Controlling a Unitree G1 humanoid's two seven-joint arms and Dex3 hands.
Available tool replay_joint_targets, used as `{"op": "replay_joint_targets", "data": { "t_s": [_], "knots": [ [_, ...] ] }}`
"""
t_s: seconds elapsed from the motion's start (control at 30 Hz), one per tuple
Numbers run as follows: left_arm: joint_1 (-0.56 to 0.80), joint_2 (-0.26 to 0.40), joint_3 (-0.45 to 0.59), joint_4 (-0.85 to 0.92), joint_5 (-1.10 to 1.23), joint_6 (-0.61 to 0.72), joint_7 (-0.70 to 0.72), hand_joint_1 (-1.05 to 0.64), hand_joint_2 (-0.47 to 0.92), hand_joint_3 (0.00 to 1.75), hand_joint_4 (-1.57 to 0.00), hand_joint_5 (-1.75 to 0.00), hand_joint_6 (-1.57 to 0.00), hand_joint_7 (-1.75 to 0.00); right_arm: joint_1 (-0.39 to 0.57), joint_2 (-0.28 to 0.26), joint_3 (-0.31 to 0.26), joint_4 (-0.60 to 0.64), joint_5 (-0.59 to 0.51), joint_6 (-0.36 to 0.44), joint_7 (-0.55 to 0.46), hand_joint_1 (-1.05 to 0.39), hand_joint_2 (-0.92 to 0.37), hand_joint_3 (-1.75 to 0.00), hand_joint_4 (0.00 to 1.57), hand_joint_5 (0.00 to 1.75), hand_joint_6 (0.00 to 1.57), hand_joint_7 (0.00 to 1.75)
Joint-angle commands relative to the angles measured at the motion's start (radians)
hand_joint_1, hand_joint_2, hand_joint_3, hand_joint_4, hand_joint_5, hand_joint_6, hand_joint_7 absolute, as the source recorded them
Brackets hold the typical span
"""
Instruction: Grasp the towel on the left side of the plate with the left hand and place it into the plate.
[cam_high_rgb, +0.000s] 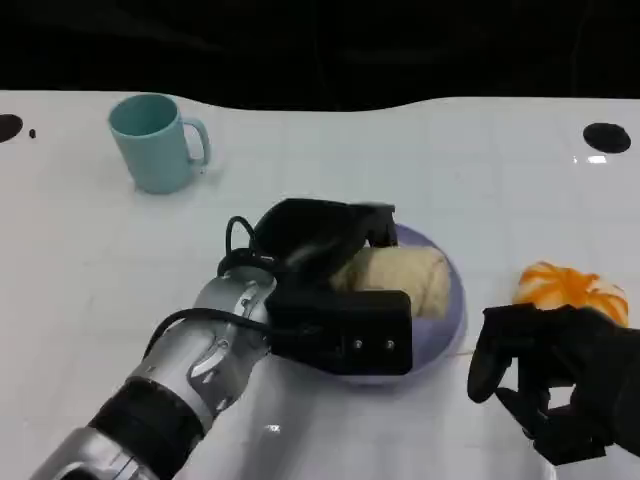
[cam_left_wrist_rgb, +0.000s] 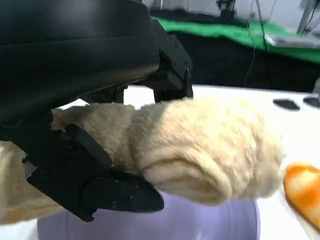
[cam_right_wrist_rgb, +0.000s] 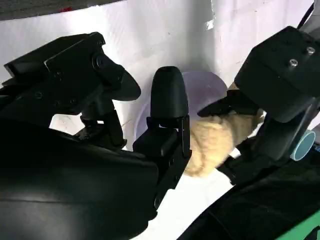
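Observation:
My left hand (cam_high_rgb: 320, 240) grips a rolled cream towel (cam_high_rgb: 400, 275) over the lavender plate (cam_high_rgb: 448, 325) at the table's centre. In the left wrist view, black fingers (cam_left_wrist_rgb: 95, 170) wrap the towel (cam_left_wrist_rgb: 200, 145) from above and below, just over the plate's surface (cam_left_wrist_rgb: 200, 220); I cannot tell if the towel touches it. My right hand (cam_high_rgb: 560, 380) hovers right of the plate, holding nothing, fingers apart. The right wrist view shows its fingers (cam_right_wrist_rgb: 167, 110) in front, with the towel (cam_right_wrist_rgb: 215, 145), plate (cam_right_wrist_rgb: 200, 85) and left hand (cam_right_wrist_rgb: 280, 75) beyond.
A teal mug (cam_high_rgb: 155, 140) stands at the back left of the white table. An orange, segmented object (cam_high_rgb: 570, 288) lies right of the plate, just behind my right hand; it appears as (cam_left_wrist_rgb: 302, 192) in the left wrist view. Black marks dot the table's far corners.

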Motion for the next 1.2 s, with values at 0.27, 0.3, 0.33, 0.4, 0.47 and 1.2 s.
{"op": "replay_joint_targets", "data": {
  "t_s": [0.27,0.3,0.33,0.4,0.47,1.2],
  "knots": [
    [-0.011,0.066,-0.079,-0.101,0.110,0.093,-0.217,-0.71,0.92,0.03,-0.26,-0.23,-0.25,0.00,0.006,-0.019,-0.025,-0.008,0.015,-0.012,0.014,0.01,-0.54,-1.12,0.74,1.75,0.70,1.44],
    [-0.009,0.067,-0.079,-0.107,0.114,0.096,-0.219,-0.72,0.92,0.03,-0.24,-0.22,-0.24,0.00,0.008,-0.019,-0.026,-0.007,0.015,-0.015,0.014,0.00,-0.54,-1.12,0.74,1.75,0.70,1.44],
    [-0.007,0.069,-0.077,-0.112,0.117,0.097,-0.220,-0.73,0.92,0.04,-0.22,-0.21,-0.21,0.00,0.009,-0.020,-0.026,-0.006,0.014,-0.018,0.014,0.00,-0.54,-1.12,0.74,1.75,0.70,1.44],
    [-0.003,0.072,-0.072,-0.123,0.119,0.101,-0.223,-0.74,0.92,0.04,-0.19,-0.20,-0.19,0.00,0.011,-0.021,-0.026,-0.007,0.012,-0.017,0.014,0.00,-0.54,-1.12,0.74,1.75,0.70,1.44],
    [0.000,0.079,-0.064,-0.136,0.113,0.101,-0.227,-0.75,0.92,0.04,-0.19,-0.20,-0.18,0.00,0.011,-0.021,-0.026,-0.009,0.012,-0.014,0.014,0.00,-0.54,-1.12,0.74,1.75,0.70,1.44],
    [0.338,0.206,0.336,-0.727,-0.438,0.205,-0.506,-0.23,0.92,0.34,-0.76,-0.53,-0.69,-0.14,0.002,-0.013,-0.030,-0.004,0.019,-0.001,0.014,0.02,-0.54,-1.12,0.74,1.75,0.71,1.45]
  ]
}}
